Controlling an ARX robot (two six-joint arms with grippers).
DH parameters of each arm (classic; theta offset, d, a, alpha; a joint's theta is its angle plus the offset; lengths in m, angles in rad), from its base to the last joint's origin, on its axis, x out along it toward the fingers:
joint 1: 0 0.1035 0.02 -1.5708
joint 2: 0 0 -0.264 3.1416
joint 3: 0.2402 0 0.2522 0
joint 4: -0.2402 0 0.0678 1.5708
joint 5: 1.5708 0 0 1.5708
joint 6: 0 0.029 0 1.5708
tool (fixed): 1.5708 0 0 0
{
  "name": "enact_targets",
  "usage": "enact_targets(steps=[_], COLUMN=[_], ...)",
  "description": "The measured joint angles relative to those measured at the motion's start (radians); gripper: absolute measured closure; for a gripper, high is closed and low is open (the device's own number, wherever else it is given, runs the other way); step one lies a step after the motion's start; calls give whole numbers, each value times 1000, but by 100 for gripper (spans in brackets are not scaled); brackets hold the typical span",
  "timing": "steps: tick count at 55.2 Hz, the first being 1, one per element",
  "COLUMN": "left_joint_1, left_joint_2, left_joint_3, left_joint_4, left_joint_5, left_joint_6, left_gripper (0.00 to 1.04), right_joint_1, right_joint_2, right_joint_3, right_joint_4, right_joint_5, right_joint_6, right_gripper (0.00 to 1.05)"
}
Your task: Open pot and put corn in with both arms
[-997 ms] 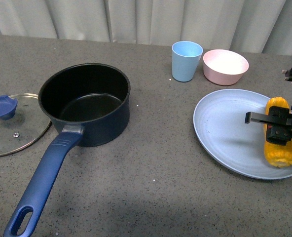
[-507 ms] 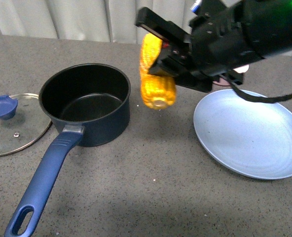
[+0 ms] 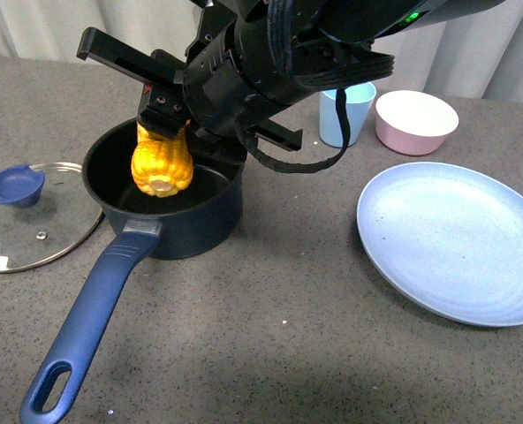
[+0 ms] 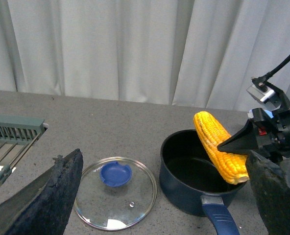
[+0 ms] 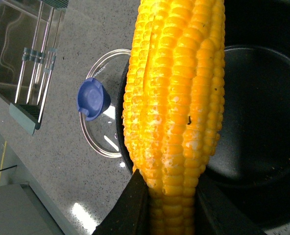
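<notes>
Swung across from the plate (image 3: 456, 243) side: corn (image 3: 162, 163) hanging tilted over the open pot (image 3: 195, 221), lower tip above its black inside. Right claw (image 3: 162, 122) clamped narrow on the cob's upper part. Left claw (image 4: 164, 155) spread wide, holding nothing. Lid (image 3: 32, 221) flat beside the pot.

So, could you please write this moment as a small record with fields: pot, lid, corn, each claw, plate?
pot: dark blue saucepan, open, black inside
lid: glass lid with blue knob, flat on the table beside the pot
corn: corn cob, tilted, in the air over the pot's opening
right claw: shut on the corn cob
left claw: open, empty
plate: light blue plate, empty
not yet done: corn released into the pot
</notes>
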Motion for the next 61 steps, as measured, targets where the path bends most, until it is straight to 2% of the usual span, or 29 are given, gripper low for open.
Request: enact_targets(steps=[11,12,17,23,27,35,46,53,57,61], left_joint_1=[0,0,0,0,0,0,0,0,0,0], left_joint_2=[0,0,0,0,0,0,0,0,0,0], left_joint_3=[0,0,0,0,0,0,0,0,0,0], left_joint_4=[0,0,0,0,0,0,0,0,0,0], left_joint_5=[0,0,0,0,0,0,0,0,0,0], left_joint_6=[0,0,0,0,0,0,0,0,0,0], left_gripper=[6,6,6,6,6,6,6,6,6,6], right_joint_1=[7,6,6,5,2,-8,-34,-68,-94,-123], right_joint_2=[61,63,67,68,68,60,-50,-222,-326,-408], right_joint_3=[65,66,66,66,64,38,-101,-270,-376,-463], right_joint_4=[-20,-21,-20,-13,0,20,121,237,296,318], right_joint_5=[19,21,23,27,31,53,170,309,348,347], right_joint_6=[11,11,11,8,8,4,-48,-164,-229,-259], right_gripper=[88,82,65,49,31,8,9,9,9,9])
